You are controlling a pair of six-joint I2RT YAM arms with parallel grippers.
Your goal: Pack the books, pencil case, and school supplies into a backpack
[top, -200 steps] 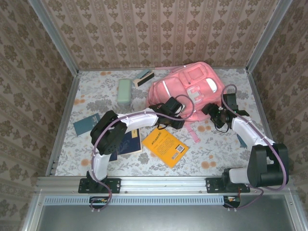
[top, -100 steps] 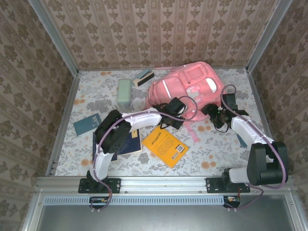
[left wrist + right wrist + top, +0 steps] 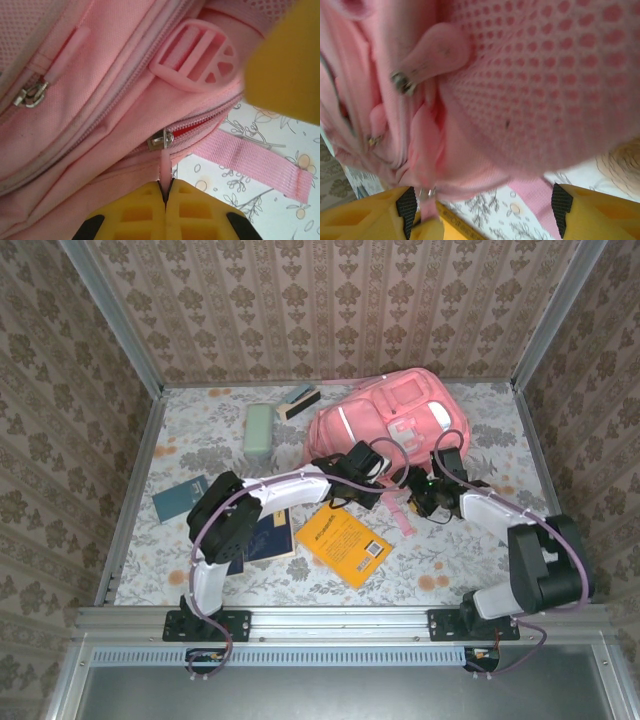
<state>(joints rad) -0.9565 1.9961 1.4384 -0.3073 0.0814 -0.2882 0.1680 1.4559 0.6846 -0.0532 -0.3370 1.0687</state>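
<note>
Pink backpack point(image 3: 390, 415) lies slightly right of centre on the tabletop point(image 3: 200, 440). Its zipper pull point(image 3: 164, 160) is clamped in the left pincer point(image 3: 165, 192), evidently to open a compartment. The right pincer point(image 3: 485, 210) stands wide at the mesh point(image 3: 545, 75), presumably to brace.

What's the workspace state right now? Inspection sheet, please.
Surface: floral cloth, lying flat.
Job's things: backpack at the back; pencil case and stapler to its left; orange book, navy books and teal booklet nearer the arms, all outside the backpack.
Clutter: nothing seen.
Grippers: left gripper shut on a zip pull of the backpack; right gripper open at the backpack's near edge.
Cables: purple cables loop along both arms.
Surroundings: patterned walls, metal frame.
</note>
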